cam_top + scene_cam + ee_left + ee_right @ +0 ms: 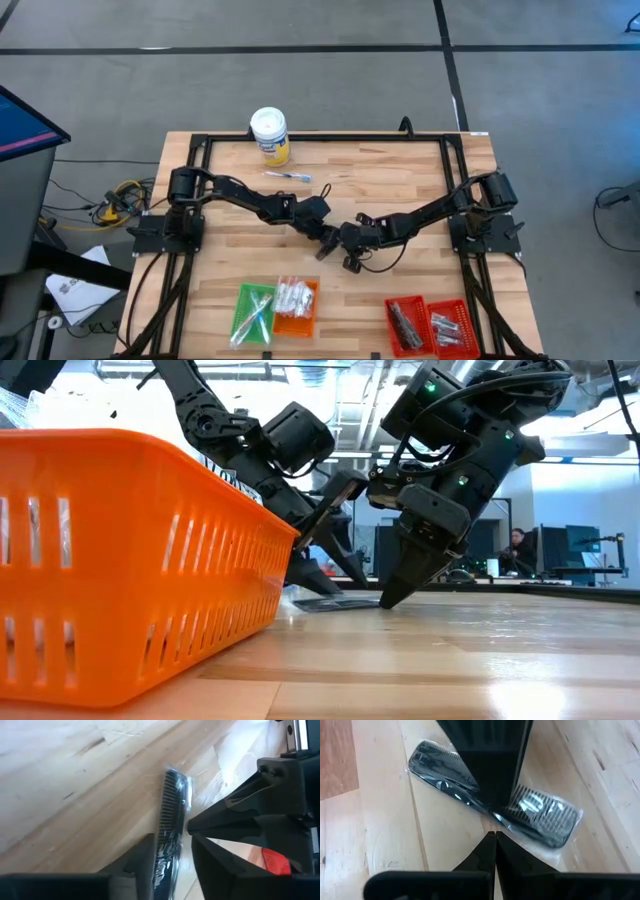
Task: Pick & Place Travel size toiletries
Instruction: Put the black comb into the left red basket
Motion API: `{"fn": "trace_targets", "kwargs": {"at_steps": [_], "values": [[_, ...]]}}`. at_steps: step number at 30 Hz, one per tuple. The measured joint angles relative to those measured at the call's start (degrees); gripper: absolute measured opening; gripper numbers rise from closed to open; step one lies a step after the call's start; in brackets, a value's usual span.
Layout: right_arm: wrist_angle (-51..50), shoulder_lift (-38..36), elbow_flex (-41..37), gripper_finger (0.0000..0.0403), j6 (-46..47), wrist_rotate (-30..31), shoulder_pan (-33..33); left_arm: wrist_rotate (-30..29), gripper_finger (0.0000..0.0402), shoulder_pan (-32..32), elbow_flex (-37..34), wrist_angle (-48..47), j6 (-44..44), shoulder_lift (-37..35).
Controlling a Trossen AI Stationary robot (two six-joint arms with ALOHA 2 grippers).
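From overhead I'm looking straight down on the whole table (420,190). My low camera is sitting at tabletop height, crowded by the orange tray (130,560), facing the room beyond. Both wrist cameras are peering close at the wood, sharing one wrapped black comb (170,827) (540,815) at mid-table, where the overhead view is showing both arms meeting.
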Motion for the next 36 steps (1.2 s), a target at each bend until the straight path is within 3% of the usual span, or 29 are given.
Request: {"fn": "trace_targets", "kwargs": {"at_steps": [11, 25, 36], "values": [[-0.13, 0.00, 0.00, 0.0000, -0.42, 0.02, 0.00, 1.53, 0.0006, 0.00, 0.02, 0.67, 0.04, -0.11], [-0.45, 0.02, 0.02, 0.0000, -0.59, 0.00, 0.00, 1.73, 0.0001, 0.00, 0.02, -0.88, -0.44, -1.93], [-0.52, -0.20, 0.00, 0.0000, -0.42, -0.14, -0.15, -6.58, 0.0001, 0.11, 0.07, -17.57, 1.31, -18.16]]}}
